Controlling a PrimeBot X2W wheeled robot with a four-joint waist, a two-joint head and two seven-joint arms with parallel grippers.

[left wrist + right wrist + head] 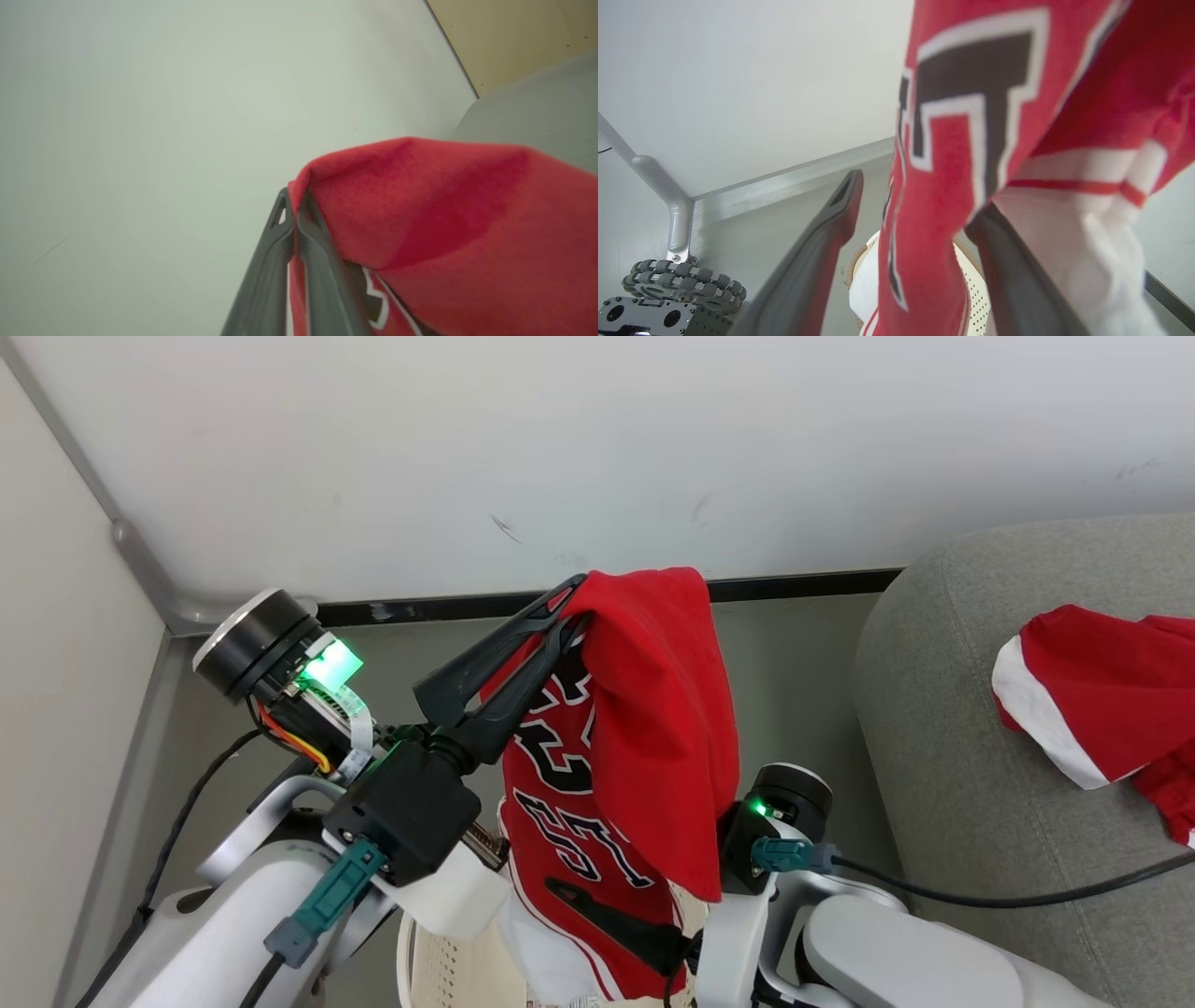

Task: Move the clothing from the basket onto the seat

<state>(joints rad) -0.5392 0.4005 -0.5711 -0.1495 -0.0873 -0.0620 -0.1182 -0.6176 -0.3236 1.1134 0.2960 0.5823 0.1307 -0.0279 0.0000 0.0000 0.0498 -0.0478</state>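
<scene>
Pinching jersey [644, 709] aloft, left hand [574, 602] raised; right hand [920, 196] spread wide below.

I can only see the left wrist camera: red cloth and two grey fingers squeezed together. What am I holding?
Observer: A red jersey with black, white-outlined numbers. It hangs from your left gripper.
Operator: Where's my other gripper?
Observer: The right gripper is lower down and open, with the jersey hanging down between its jaws.
Operator: Is anything on the seat yet?
Observer: Yes, another red garment with a white band lies on the grey seat, to your right.
</scene>
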